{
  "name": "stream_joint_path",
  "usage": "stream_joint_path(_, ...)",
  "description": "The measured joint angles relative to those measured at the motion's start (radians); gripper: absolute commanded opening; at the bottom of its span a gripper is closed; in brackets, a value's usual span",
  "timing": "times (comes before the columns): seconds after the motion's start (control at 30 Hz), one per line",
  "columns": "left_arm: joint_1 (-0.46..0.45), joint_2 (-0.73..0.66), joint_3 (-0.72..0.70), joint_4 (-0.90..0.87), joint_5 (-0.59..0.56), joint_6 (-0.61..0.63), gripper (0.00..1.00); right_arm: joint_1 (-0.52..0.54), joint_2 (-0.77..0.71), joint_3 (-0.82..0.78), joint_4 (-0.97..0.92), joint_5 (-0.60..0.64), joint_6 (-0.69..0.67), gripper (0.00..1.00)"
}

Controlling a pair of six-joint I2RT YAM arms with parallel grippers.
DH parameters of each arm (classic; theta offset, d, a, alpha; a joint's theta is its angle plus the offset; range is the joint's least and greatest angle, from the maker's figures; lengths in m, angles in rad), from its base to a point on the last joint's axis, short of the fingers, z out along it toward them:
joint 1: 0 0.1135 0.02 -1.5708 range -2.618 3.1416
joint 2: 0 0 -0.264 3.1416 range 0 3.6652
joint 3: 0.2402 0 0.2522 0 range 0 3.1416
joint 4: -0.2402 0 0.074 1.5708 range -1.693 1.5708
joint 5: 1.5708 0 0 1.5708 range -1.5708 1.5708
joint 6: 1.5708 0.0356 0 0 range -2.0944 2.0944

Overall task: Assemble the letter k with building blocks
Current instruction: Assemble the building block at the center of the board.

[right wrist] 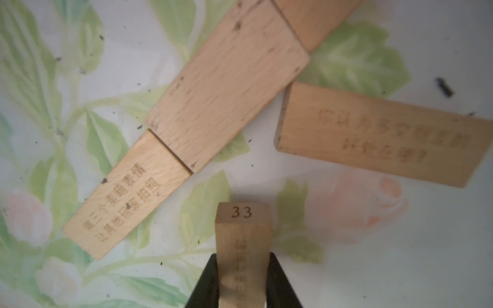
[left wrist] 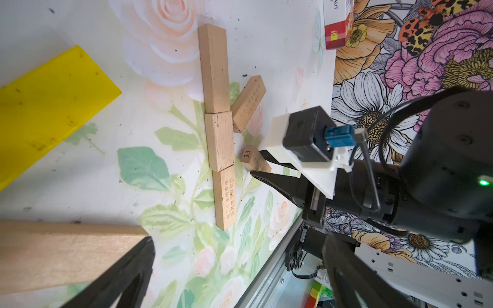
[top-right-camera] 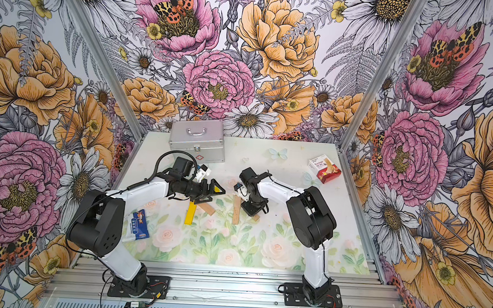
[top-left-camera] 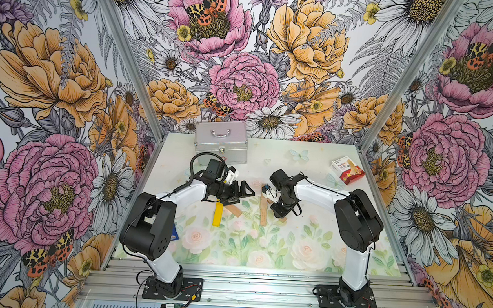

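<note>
A: We see the right gripper [right wrist: 242, 257] clamped on the wood block stamped 33 [right wrist: 242, 213], just beside the three-block stem [right wrist: 226, 90] mid-table. The number reads only in the wrist views.
B: Agreed. In both top views we see the left gripper [top-left-camera: 240, 194] spread wide above the yellow block [top-left-camera: 217, 214].

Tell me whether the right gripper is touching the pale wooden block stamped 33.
Touching. The right wrist view shows the right gripper shut on the pale wooden block stamped 33, both black fingers pressed against its sides.
</note>
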Motion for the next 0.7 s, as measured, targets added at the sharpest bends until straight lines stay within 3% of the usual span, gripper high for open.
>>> stream_joint_path(0.7, 0.033, -0.063, -0.007, -0.022, 0.015, 0.011, 0.99, 0.005, 0.039, 0.051, -0.020, 0.000, -0.020, 0.03)
